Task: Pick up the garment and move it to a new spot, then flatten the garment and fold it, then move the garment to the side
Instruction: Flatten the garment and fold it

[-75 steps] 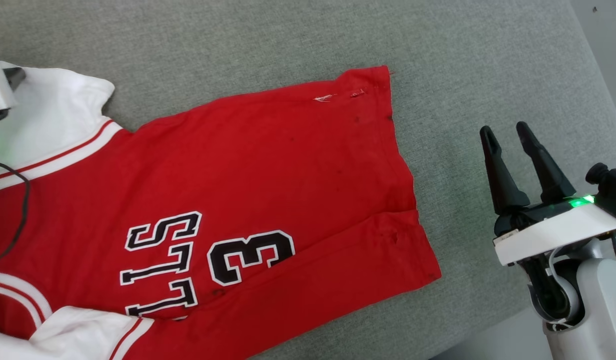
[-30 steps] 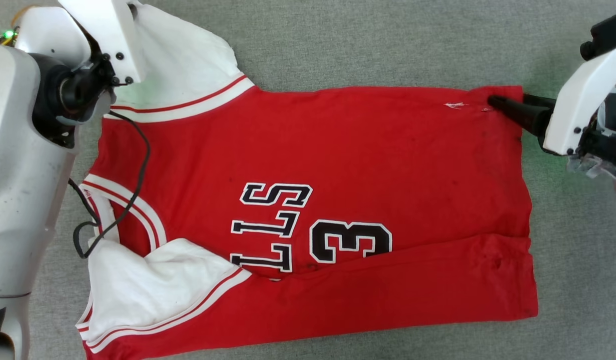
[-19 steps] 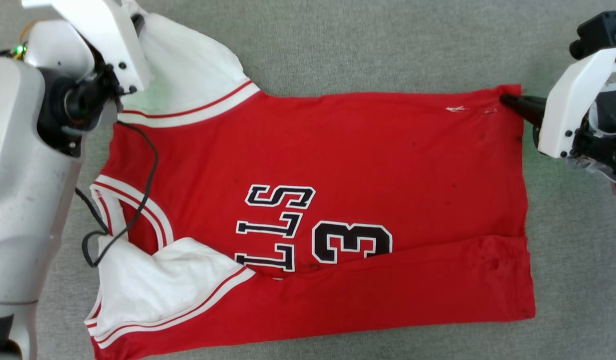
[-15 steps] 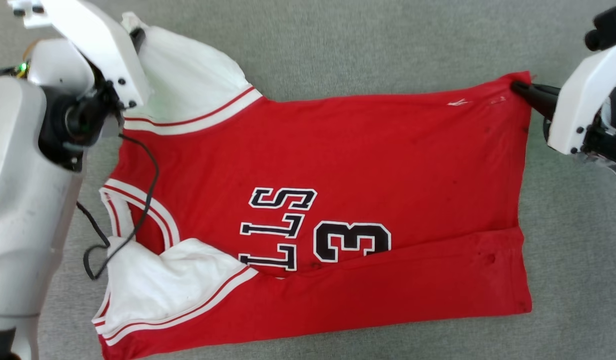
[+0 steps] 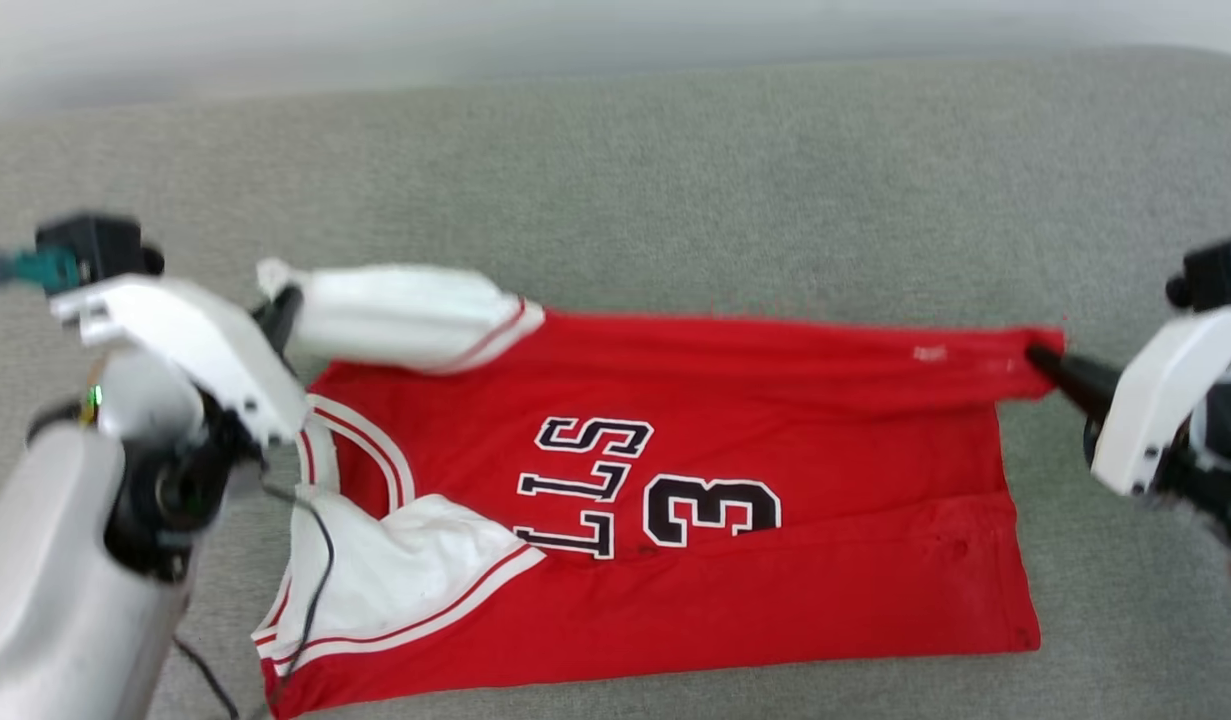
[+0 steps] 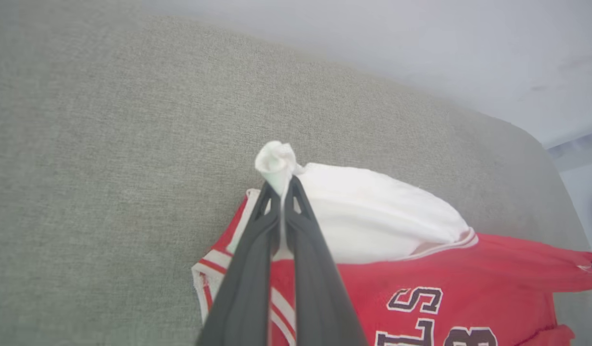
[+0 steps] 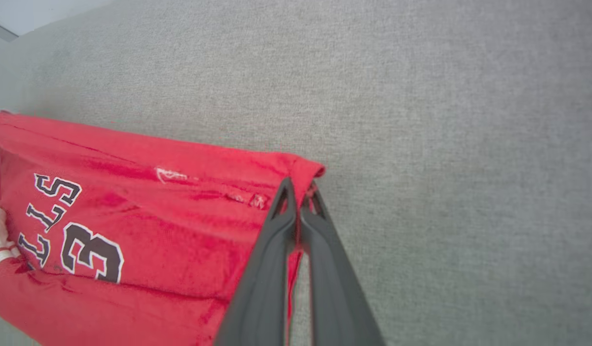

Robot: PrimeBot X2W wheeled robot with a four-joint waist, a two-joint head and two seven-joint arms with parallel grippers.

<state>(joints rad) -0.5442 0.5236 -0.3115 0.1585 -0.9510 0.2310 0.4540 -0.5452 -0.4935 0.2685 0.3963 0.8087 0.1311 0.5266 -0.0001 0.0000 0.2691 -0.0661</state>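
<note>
The garment (image 5: 735,400) is a red jersey with white sleeves and black letters and a number, spread on the grey cushion. Its far edge is lifted and stretched between my two grippers. My left gripper (image 5: 280,310) is shut on the tip of the far white sleeve (image 6: 276,163), with cloth bunched between its fingers (image 6: 257,250). My right gripper (image 5: 1040,360) is shut on the far hem corner (image 7: 308,170) at the right. The near half of the garment (image 7: 84,269), with the other white sleeve (image 5: 415,570), still lies on the cushion.
The grey cushion (image 5: 675,190) stretches well beyond the garment to the far side, where a pale wall runs along its back edge. A dark cable (image 5: 310,590) hangs from my left arm over the near sleeve. The cushion's rounded corner (image 6: 531,158) shows at the right of the left wrist view.
The right gripper closed on the hem corner. Both grippers rose, lifting the garment's far edge and folding it toward the near side. The camera also tilted up, shifting the whole picture.
</note>
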